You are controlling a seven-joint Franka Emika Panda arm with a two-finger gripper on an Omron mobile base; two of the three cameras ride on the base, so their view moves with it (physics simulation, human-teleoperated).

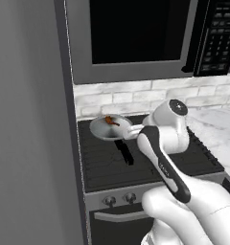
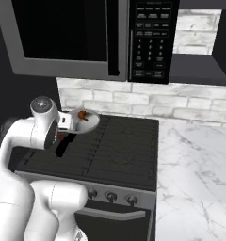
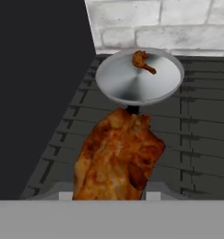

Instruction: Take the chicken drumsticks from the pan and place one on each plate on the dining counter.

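A light-grey pan (image 3: 138, 79) sits on the back left of the black stove, its black handle (image 1: 125, 152) pointing toward me. One small orange-brown drumstick (image 3: 143, 61) lies in it near the far rim, also visible as a drumstick (image 1: 110, 121) from the left base. A second drumstick (image 3: 116, 156) looms large in the hand view, lifted above the grates in front of the pan and covering the fingertips. My gripper (image 2: 61, 135) is shut on it, just in front of the pan (image 2: 85, 120). The plates and the dining counter are out of view.
A microwave (image 1: 136, 33) hangs low over the stove (image 2: 115, 150), with a white brick backsplash (image 2: 133, 101) behind. A tall grey panel (image 1: 30, 143) stands close on the stove's left. A marble worktop (image 2: 195, 169) lies to the right.
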